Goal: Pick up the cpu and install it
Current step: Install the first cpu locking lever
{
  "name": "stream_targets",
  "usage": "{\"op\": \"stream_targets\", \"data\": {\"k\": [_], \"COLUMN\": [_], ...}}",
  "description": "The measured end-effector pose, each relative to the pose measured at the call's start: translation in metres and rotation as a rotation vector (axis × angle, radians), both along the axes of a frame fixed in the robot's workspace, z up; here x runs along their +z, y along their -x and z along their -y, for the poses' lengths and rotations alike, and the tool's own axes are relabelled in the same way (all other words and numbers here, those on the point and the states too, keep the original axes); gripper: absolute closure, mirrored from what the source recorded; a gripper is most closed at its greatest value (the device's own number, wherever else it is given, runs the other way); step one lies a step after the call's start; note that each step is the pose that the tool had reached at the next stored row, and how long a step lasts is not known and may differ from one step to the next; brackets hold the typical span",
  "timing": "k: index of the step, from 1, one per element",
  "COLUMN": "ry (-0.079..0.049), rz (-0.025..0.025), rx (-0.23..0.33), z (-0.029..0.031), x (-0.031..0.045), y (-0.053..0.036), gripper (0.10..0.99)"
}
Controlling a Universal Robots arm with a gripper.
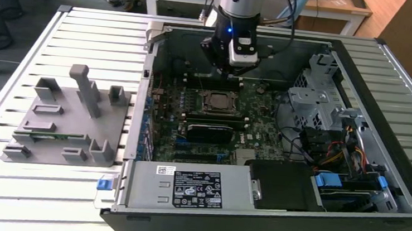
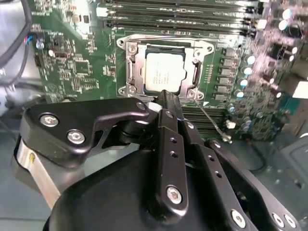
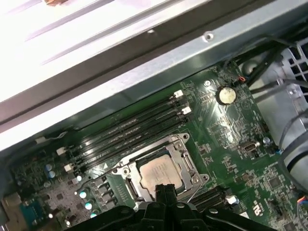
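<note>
My gripper (image 2: 166,96) hangs inside the open computer case (image 1: 376,211), its fingers pressed together with nothing between them. The tips hang well above the CPU socket (image 2: 136,62); they do not touch it. The cpu (image 2: 164,72) lies flat in that socket, silver top up, near the middle of the motherboard (image 2: 77,67) and just beside the memory slots (image 3: 130,130). The socket's metal frame lies flat around it.

Slatted table (image 1: 27,195) carries case (image 1: 256,230) — and grey fixture (image 1: 71,121).
</note>
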State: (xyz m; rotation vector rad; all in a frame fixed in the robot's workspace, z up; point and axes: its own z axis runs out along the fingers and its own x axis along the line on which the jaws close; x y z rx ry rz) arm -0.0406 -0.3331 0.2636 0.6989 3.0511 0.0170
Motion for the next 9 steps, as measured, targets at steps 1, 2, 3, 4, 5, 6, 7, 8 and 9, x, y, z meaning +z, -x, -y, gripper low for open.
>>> {"op": "stream_targets", "data": {"k": [1,2,3,4,5,6,7,8,9], "ry": [0.0,0.0,0.0,0.0,0.0,0.0,0.0,0.0,0.0], "rz": [0.0,0.0,0.0,0.0,0.0,0.0,0.0,0.0,0.0], "rx": [0.018,0.036,0.054,0.074,0.092,0.11,0.128,0.146,0.164], "z": [0.0,0.0,0.0,0.0,0.0,0.0,0.0,0.0,0.0], "x": [0.0,0.0,0.0,0.0,0.0,0.0,0.0,0.0,0.0], "y": [0.0,0.0,0.0,0.0,0.0,0.0,0.0,0.0,0.0], "gripper": [0.98,0.98,0.98,0.98,0.98,0.98,0.98,0.98,0.98]}}
